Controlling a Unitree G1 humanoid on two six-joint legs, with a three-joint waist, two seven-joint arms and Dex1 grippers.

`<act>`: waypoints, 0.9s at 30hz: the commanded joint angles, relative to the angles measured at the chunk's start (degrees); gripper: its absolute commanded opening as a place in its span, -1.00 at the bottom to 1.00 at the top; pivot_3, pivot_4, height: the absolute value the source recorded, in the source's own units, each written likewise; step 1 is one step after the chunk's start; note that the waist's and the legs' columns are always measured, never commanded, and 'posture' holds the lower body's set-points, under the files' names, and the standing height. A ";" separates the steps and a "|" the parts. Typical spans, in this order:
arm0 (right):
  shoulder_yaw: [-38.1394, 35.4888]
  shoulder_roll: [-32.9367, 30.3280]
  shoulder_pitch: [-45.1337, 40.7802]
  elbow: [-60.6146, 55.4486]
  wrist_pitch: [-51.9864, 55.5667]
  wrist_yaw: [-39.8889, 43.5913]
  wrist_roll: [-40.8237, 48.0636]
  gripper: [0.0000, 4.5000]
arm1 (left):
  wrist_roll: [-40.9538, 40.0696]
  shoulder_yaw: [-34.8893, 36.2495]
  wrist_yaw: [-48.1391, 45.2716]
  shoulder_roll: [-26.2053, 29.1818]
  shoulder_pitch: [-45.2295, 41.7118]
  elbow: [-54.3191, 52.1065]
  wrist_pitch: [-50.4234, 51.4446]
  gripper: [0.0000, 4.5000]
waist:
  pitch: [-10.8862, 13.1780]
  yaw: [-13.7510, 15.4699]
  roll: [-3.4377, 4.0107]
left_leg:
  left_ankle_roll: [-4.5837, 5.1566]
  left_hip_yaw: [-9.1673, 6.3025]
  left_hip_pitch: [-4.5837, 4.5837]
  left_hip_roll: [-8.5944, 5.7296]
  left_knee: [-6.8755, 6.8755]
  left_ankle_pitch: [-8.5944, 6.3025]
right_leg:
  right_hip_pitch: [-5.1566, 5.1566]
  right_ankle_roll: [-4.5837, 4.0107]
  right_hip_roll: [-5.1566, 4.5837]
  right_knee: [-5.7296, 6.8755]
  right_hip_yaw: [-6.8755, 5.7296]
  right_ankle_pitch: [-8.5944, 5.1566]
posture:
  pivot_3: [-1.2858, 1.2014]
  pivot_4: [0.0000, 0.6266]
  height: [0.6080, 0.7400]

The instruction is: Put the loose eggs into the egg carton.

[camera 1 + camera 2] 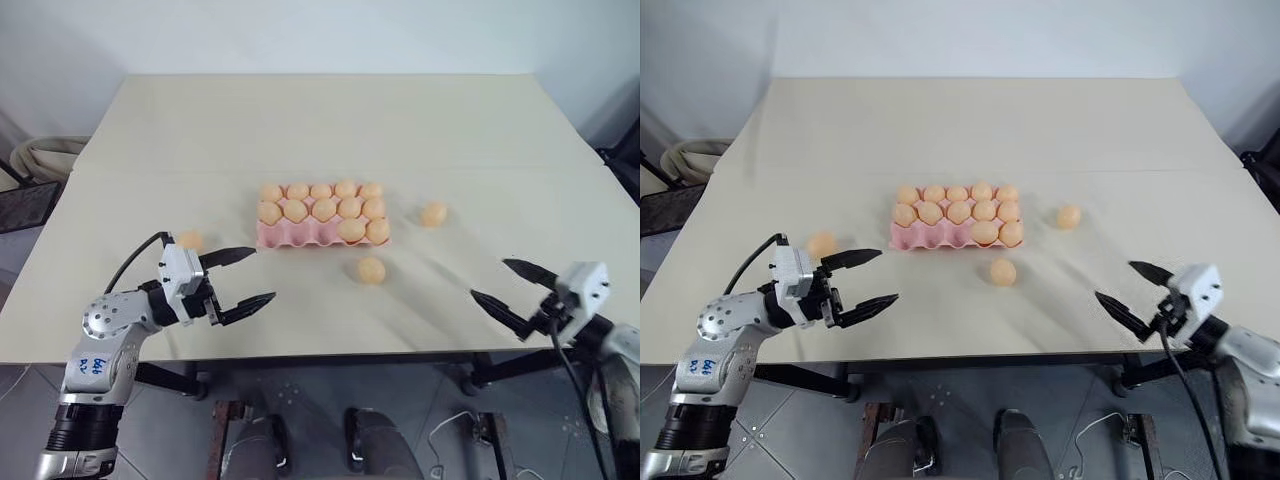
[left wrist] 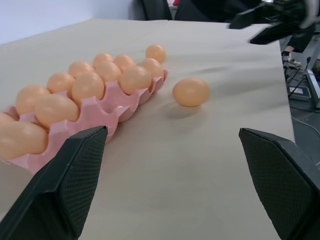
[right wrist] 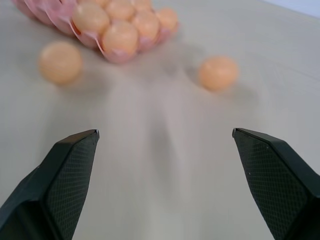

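Black fingers of both grippers [image 1: 237, 278] [image 1: 509, 285] spread wide, holding nothing

The only writing is on a white sticker [image 1: 90, 367] on the left arm [image 1: 105, 345]: blue handwritten marks (a couple of short lines), too small and scrawled to make out. Nothing else carries lettering.

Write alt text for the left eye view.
A pink egg carton with twelve eggs sits mid-table; three loose eggs lie around it. The open left gripper and open right gripper hover at the near edge.
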 commanded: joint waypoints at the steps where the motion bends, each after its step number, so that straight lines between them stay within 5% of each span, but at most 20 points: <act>1: -1.84 0.11 2.22 -2.07 -3.71 0.09 1.08 0.99 | -0.15 0.26 -1.06 -0.19 -1.49 0.93 -1.63 1.00 | 0.00 -0.05 0.00 | 0.01 -0.01 0.00 -0.01 0.01 0.01 | 0.01 -0.02 -0.01 0.00 0.00 -0.01 | 0.03 -0.52 1.00; 10: 2.55 -0.50 -1.17 -3.60 -0.04 0.47 3.44 0.99 | -0.24 1.08 -1.36 0.78 -0.97 0.61 -0.64 1.00 | 0.00 -0.02 0.00 | 0.03 -0.01 0.01 -0.04 0.03 0.02 | 0.05 -0.15 -0.08 -0.02 0.03 -0.08 | 0.03 -0.52 1.00; 17: 15.83 -2.95 -10.34 -13.45 17.56 1.89 8.08 0.99 | -0.99 5.64 -1.86 3.41 4.36 -2.52 -1.86 1.00 | 0.00 -0.89 0.01 | 0.03 -0.08 0.00 0.02 0.03 0.03 | 0.00 -0.14 -0.07 0.13 0.00 -0.07 | 0.03 -0.52 1.00; 27: 33.79 3.89 -25.45 -9.43 23.07 -4.13 -2.13 0.99 | -2.49 9.30 -0.29 4.29 11.16 -7.13 -0.46 1.00 | -0.01 -1.10 -0.01 | 0.02 -0.07 -0.12 0.00 0.00 0.02 | -0.13 -0.45 -0.19 0.10 -0.03 -0.24 | 0.03 -0.52 1.00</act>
